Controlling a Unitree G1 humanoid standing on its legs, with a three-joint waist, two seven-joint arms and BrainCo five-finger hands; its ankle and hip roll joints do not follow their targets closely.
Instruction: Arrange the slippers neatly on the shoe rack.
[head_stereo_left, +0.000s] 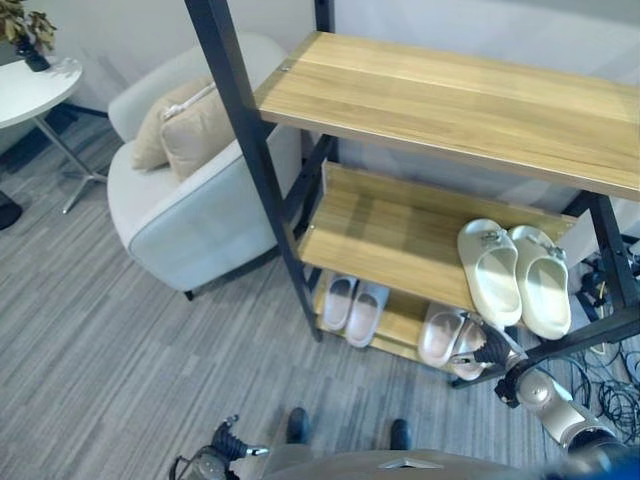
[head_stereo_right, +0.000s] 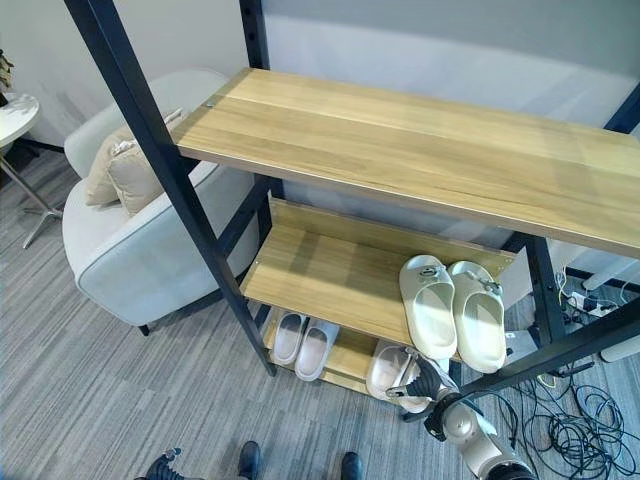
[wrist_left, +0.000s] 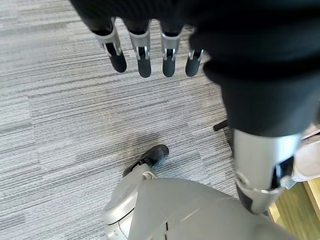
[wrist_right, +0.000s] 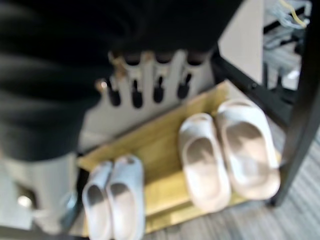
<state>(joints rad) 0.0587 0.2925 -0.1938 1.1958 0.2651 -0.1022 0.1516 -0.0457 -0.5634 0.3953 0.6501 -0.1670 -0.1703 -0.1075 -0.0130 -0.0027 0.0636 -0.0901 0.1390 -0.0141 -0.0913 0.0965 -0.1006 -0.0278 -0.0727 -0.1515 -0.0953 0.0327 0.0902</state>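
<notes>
rack shelves (head_stereo_left: 440, 90): light wood grain, smooth satin | rack frame (head_stereo_left: 245, 140): black matt metal | slippers (head_stereo_left: 515, 275): cream, smooth matt foam or rubber | floor (head_stereo_left: 110, 360): grey striped carpet, rough | armchair (head_stereo_left: 190, 225): pale smooth upholstery | cushions (head_stereo_left: 185, 125): beige cloth | side table (head_stereo_left: 30, 85): white, glossy

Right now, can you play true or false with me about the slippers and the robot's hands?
1. A cream pair of slippers sits on the middle shelf. True.
2. The top shelf holds a pair of slippers. False: it is bare.
3. Two pairs, the small white pair and the pinkish pair, sit on the bottom shelf. True.
4. The left hand grips a slipper. False: its fingers hang straight over the carpet.
5. The right hand holds the pinkish pair. False: it hovers above, fingers straight.
</notes>
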